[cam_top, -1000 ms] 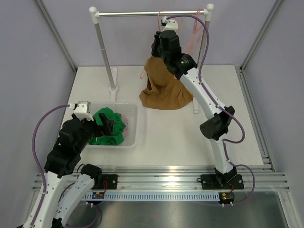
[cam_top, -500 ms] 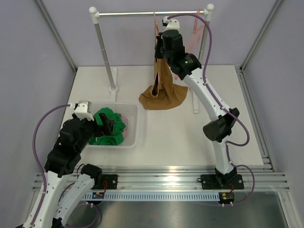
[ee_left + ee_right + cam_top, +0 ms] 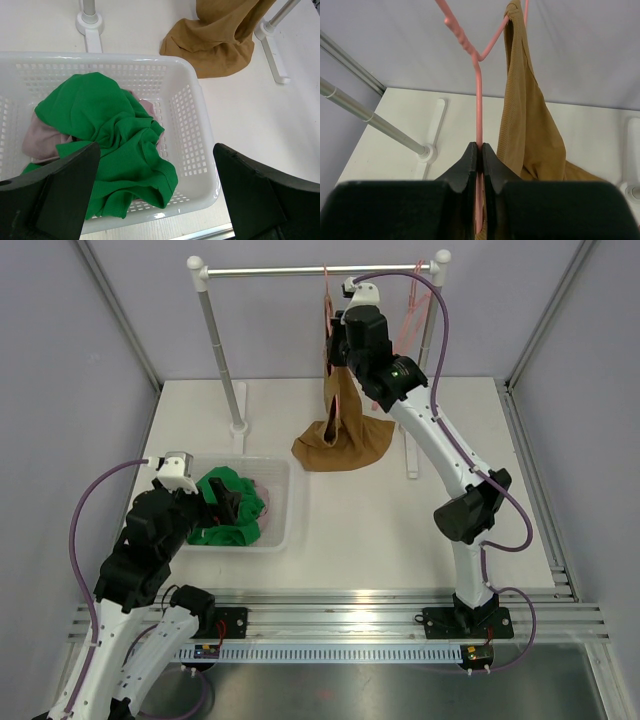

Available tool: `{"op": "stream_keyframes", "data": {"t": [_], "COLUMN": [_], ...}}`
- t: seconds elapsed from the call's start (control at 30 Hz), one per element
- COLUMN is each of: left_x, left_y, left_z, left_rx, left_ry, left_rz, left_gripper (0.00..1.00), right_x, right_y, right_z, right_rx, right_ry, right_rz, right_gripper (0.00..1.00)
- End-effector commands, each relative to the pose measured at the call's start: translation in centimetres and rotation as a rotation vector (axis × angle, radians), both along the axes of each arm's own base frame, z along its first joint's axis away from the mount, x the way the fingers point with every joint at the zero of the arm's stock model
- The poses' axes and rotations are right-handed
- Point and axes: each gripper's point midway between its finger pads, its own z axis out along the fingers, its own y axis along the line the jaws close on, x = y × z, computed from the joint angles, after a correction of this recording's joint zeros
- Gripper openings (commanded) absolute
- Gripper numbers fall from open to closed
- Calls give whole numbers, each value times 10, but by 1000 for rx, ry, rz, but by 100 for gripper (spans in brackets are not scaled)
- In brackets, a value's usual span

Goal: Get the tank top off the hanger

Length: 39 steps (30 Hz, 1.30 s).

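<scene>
A brown tank top (image 3: 343,432) hangs by one strap from a pink hanger (image 3: 478,100) near the rail, its lower part heaped on the table (image 3: 220,47). In the right wrist view the strap (image 3: 516,60) loops over the hanger's right arm. My right gripper (image 3: 480,147) is shut on the hanger's thin pink bar, high up by the rail (image 3: 345,325). My left gripper (image 3: 155,200) stands wide open above the white basket (image 3: 192,120), with nothing between its fingers.
The basket (image 3: 285,510) holds a green garment (image 3: 107,135) and a pale pink one (image 3: 37,137). A white rack with a metal rail (image 3: 270,270) stands at the back on two posts (image 3: 222,350). More pink hangers (image 3: 410,310) hang at the rail's right end.
My right gripper has closed on the hanger. The tank top has been drawn up into a narrow hanging column. The left arm has not moved.
</scene>
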Motion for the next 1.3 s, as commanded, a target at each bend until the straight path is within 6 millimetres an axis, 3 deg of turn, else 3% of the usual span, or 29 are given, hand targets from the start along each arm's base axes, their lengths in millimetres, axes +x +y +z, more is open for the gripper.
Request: {"op": "stream_keyframes", "data": {"t": [0.0, 0.07, 0.23, 0.5, 0.57, 0.73, 1.0, 1.1, 1.27], "left_x": [3, 3, 3, 3, 3, 2, 3, 3, 3], "left_y": [-4, -4, -4, -4, -4, -4, -5, -5, -5], "left_z": [13, 12, 12, 13, 13, 13, 12, 12, 11], "left_rx": [-13, -12, -12, -15, -13, -15, -14, -14, -12], "left_ry": [-53, -52, -50, -56, -55, -54, -50, -50, -49], "left_rz": [-22, -21, -22, -25, -26, -27, -28, -28, -30], "left_gripper": [99, 99, 99, 99, 99, 99, 99, 99, 99], "right_x": [-11, -5, 3, 8, 8, 8, 0, -1, -7], "right_y": [-8, -6, -7, -7, -8, -9, -16, -18, -17], "right_z": [23, 6, -10, -15, -15, -8, 21, 23, 36], "right_rx": [-7, -39, -78, -113, -115, -112, -105, -116, -105], "right_ry": [-47, -18, 1, 3, 2, -13, -72, -75, -95], "right_rz": [-3, -9, -30, -41, -45, -45, -42, -47, -18], "right_gripper": [1, 21, 23, 26, 25, 9, 11, 0, 0]}}
